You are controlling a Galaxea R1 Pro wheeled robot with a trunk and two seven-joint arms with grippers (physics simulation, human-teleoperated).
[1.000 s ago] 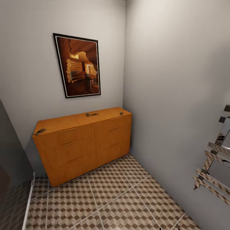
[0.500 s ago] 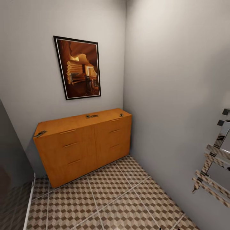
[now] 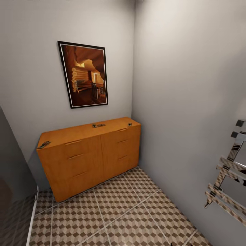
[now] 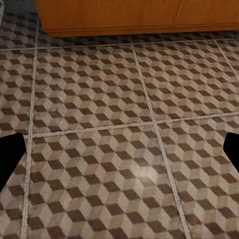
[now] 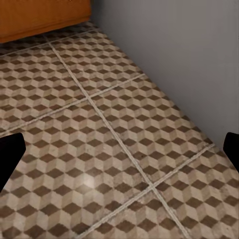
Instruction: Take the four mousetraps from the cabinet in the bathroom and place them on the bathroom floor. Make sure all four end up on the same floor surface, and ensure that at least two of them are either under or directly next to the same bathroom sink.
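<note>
The cabinet (image 3: 89, 157) stands in the corner of the room against the back wall, its right end close to the side wall. On its flat top lie the mousetraps: one (image 3: 43, 145) at the front left corner, two touching or nearly so (image 3: 98, 125) at the middle of the back edge, and one (image 3: 130, 124) near the right end. A framed picture (image 3: 84, 74) hangs above. The bathroom floor (image 3: 116, 212) spreads in front of the cabinet. A chrome rack (image 3: 227, 177) hangs on the right wall. The left tool (image 4: 119, 159) and the right tool (image 5: 119, 159) each hang above the tiles with fingers spread wide apart, holding nothing.
</note>
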